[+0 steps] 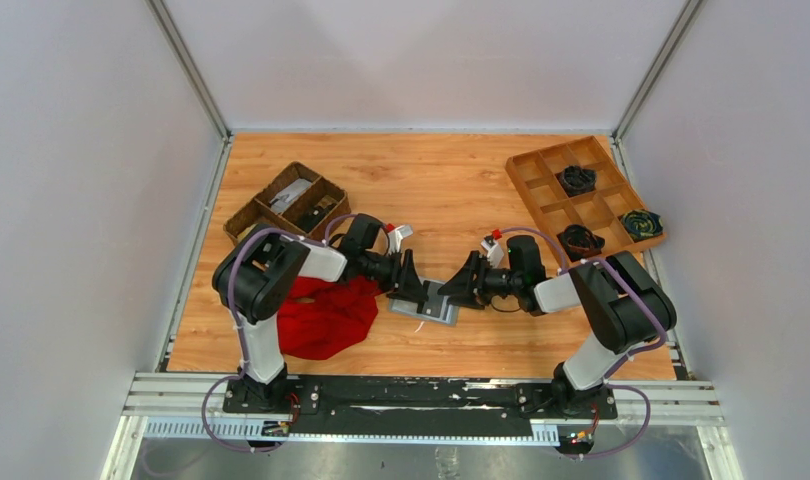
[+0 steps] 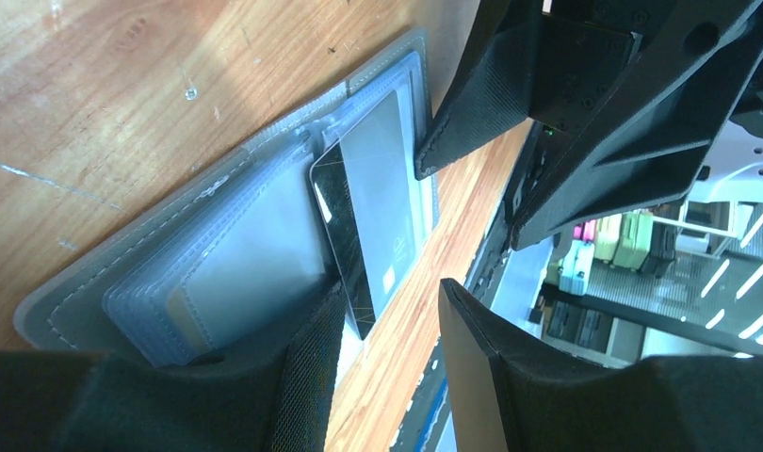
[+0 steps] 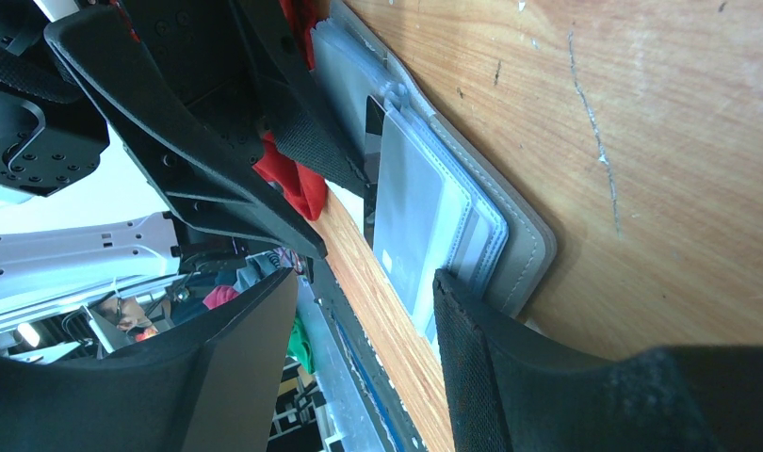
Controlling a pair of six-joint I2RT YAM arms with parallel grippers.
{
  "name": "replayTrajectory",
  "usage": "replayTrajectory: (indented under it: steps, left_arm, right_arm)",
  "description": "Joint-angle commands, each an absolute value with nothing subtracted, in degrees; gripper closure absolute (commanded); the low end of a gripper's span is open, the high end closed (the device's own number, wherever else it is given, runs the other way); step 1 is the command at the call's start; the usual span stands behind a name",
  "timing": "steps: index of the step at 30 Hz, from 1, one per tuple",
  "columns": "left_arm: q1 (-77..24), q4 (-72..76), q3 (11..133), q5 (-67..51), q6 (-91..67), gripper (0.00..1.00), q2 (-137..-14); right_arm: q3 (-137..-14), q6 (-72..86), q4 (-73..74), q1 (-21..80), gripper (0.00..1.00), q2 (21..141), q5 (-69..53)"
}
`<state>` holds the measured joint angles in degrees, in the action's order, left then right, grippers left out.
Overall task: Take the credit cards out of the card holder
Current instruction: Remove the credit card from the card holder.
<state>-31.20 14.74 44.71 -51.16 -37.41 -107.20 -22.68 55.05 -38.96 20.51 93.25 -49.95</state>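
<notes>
Near the front middle of the table point(image 1: 431, 170), the card holder point(image 1: 428, 303) is lying open and flat on the wood, right between the two arms. It's grey with stitched edges and a stack of clear sleeves inside. One of the credit cards point(image 2: 382, 198) is sticking partway out of the sleeves toward the holder's middle fold, with a darker strip showing along one side of it. You can make out more cards tucked in the other sleeves, but they're too blurry to count.

The left gripper point(image 2: 389, 301) has its jaws apart and isn't clamped on anything. One finger sits over the holder's near side, and the card's corner is in the gap. The right gripper point(image 3: 365, 278) is spread apart too, with one fingertip point(image 3: 458, 311) down at the holder's edge.

The red cloth point(image 1: 326, 315) is bunched up just left of the holder. The wicker basket point(image 1: 286, 205) sits back left and the wooden divider tray point(image 1: 551, 190) back right.
</notes>
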Motion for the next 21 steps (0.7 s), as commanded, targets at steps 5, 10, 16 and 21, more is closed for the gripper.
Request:
replayTrajectory:
  steps: [5,10,16,21]
  left_arm:
    - [-30.78,9.58,43.97,-45.80,-32.00,0.59,-112.38]
    - [-30.81,9.50,44.61,-46.40,-32.28,0.87,-112.37]
    - [-30.72,9.60,44.91,-46.65,-33.29,1.00,-110.86]
    - [-28.05,9.64,43.12,-46.97,-34.62,1.00,-107.59]
  right_arm:
    - [-21.86,51.50,-31.91,20.57,0.40,94.31,-45.30]
    - [-22.01,51.33,-31.60,20.58,0.40,94.35,-45.26]
    - [-22.20,51.22,-31.30,20.57,0.40,94.32,-45.27]
    - [-22.45,50.74,-30.45,20.57,0.40,93.90,-45.28]
